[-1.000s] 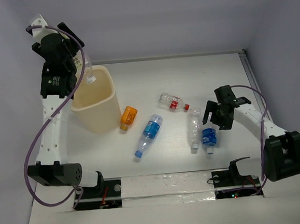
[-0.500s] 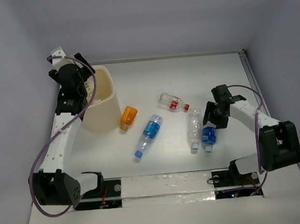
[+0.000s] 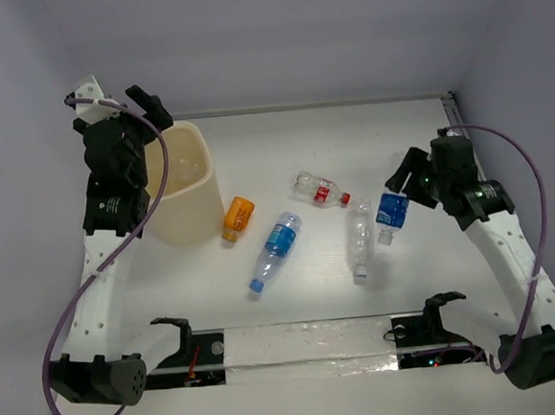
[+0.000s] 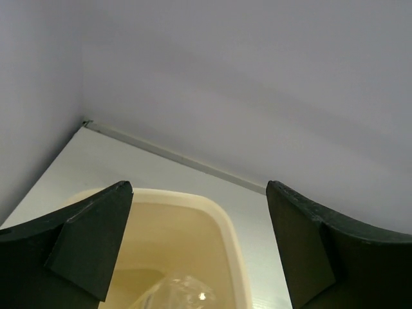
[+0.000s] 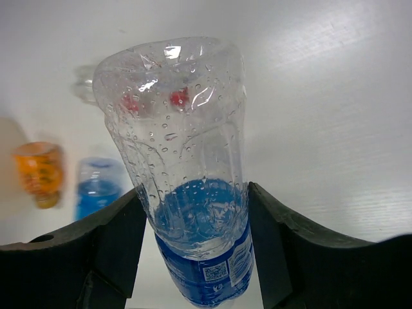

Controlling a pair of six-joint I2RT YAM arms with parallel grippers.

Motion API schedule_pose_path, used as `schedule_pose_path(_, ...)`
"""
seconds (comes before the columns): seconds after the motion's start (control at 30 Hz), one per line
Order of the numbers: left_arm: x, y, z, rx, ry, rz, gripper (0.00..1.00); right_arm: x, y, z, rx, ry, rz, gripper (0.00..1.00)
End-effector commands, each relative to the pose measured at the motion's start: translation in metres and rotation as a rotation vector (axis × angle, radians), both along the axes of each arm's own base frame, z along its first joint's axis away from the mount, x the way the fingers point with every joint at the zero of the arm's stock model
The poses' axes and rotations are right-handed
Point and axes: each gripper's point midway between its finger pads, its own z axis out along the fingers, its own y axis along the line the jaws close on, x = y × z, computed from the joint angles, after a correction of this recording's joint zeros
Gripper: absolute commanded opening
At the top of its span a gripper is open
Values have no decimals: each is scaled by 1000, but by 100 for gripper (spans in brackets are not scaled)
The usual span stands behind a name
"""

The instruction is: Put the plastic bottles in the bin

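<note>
White tabletop [image 3: 283, 149], pale lilac walls. Right gripper [image 5: 196, 257]: clamps clear blue-labelled plastic bottle [image 5: 187, 161] between both fingers, tilted, at table's right side. Left gripper [image 4: 199, 251]: spread wide, holds nothing, hangs over cream-beige plastic bin [image 4: 226, 232] at far left, with transparent bottle [image 4: 172, 293] inside. Lying loose between arms: short orange bottle [image 3: 238, 215] just beside bin, blue-capped bottle [image 3: 276, 248], red-labelled bottle [image 3: 322, 191], clear white-capped bottle [image 3: 359, 239].

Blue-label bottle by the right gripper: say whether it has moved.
Yes. The blue-label bottle, held by the right gripper, shifted toward the far wall relative to the clear bottle beside it.
</note>
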Motion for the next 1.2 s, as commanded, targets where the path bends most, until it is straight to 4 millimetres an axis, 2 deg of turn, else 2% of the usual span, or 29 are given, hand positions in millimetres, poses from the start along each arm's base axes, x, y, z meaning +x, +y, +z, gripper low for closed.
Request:
schedule_pose_path(0.0, -26, -13, 50, 1, -90, -85, 82, 1, 29, 78, 178, -185, 73, 43)
schedule_pose_path(0.07, -34, -27, 49, -7, -66, -160, 62, 2, 53, 110, 246, -254, 139, 42)
schedule_pose_path(0.1, -40, -31, 45, -29, -48, -187, 55, 6, 65, 145, 295, -331, 163, 42)
schedule_pose_path(0.13, -45, -44, 44, -40, -44, -246, 41, 2, 86, 160, 326, -355, 225, 42)
schedule_pose_path(0.17, -49, -50, 39, -55, -32, -267, 34, 9, 101, 168, 346, -356, 252, 42)
schedule_pose_path(0.2, -57, -55, 30, -85, -16, -286, 28, 12, 114, 202, 390, -436, 274, 42)
schedule_pose_path(0.27, -65, -74, 6, -99, 35, -342, 21, 13, 148, 224, 433, -468, 346, 42)
schedule_pose_path(0.3, -74, -75, -1, -108, 55, -346, 19, 29, 168, 225, 451, -469, 356, 42)
schedule_pose_path(0.33, -78, -76, -7, -127, 71, -346, 17, 31, 180, 248, 479, -510, 377, 42)
schedule_pose_path(0.37, -81, -73, -12, -135, 85, -332, 15, 28, 203, 255, 501, -516, 425, 42)
schedule_pose_path(0.43, -94, -73, -13, -143, 95, -340, 15, 52, 241, 254, 515, -514, 437, 42)
schedule_pose_path(0.47, -101, -70, -1, -149, 79, -335, 15, 58, 273, 266, 557, -532, 473, 42)
schedule_pose_path(0.5, -104, -68, 12, -152, 51, -334, 15, 49, 277, 293, 595, -588, 496, 42)
schedule_pose_path(0.53, -108, -66, 15, -151, 58, -329, 15, 67, 300, 279, 591, -567, 478, 42)
schedule_pose_path(0.57, -112, -64, 26, -157, 39, -323, 15, 68, 311, 306, 635, -620, 485, 42)
schedule_pose_path(0.6, -118, -62, 45, -167, 7, -324, 16, 66, 329, 315, 686, -631, 500, 42)
schedule_pose_path(0.63, -122, -62, 54, -174, -13, -329, 16, 83, 357, 290, 680, -587, 501, 42)
schedule_pose_path(0.67, -129, -61, 73, -191, -54, -339, 17, 83, 363, 318, 729, -639, 500, 42)
schedule_pose_path(0.7, -130, -61, 78, -201, -60, -341, 17, 89, 372, 321, 750, -649, 471, 42)
schedule_pose_path(0.73, -133, -61, 84, -208, -74, -346, 17, 90, 384, 321, 765, -652, 465, 42)
schedule_pose_path(0.77, -135, -64, 89, -212, -83, -362, 18, 105, 405, 298, 752, -624, 449, 42)
schedule_pose_path(0.8, -137, -65, 98, -217, -98, -370, 18, 110, 401, 318, 782, -676, 414, 42)
schedule_pose_path(0.93, -140, -68, 104, -219, -104, -396, 20, 120, 434, 291, 784, -675, 376, 47)
schedule_pose_path(0.97, -140, -69, 103, -219, -103, -402, 21, 120, 447, 274, 756, -656, 391, 53)
schedule_pose_path(1.0, -140, -69, 102, -219, -102, -402, 22, 118, 452, 268, 732, -652, 404, 69)
schedule_pose_path(1.03, -139, -70, 103, -224, -109, -403, 25, 118, 449, 276, 702, -684, 415, 77)
schedule_pose_path(1.1, -137, -71, 103, -232, -115, -408, 37, 114, 455, 264, 662, -665, 442, 95)
schedule_pose_path(1.13, -137, -73, 107, -236, -131, -418, 41, 108, 452, 273, 665, -678, 463, 98)
schedule_pose_path(1.17, -136, -78, 108, -238, -132, -441, 48, 108, 452, 266, 644, -672, 473, 100)
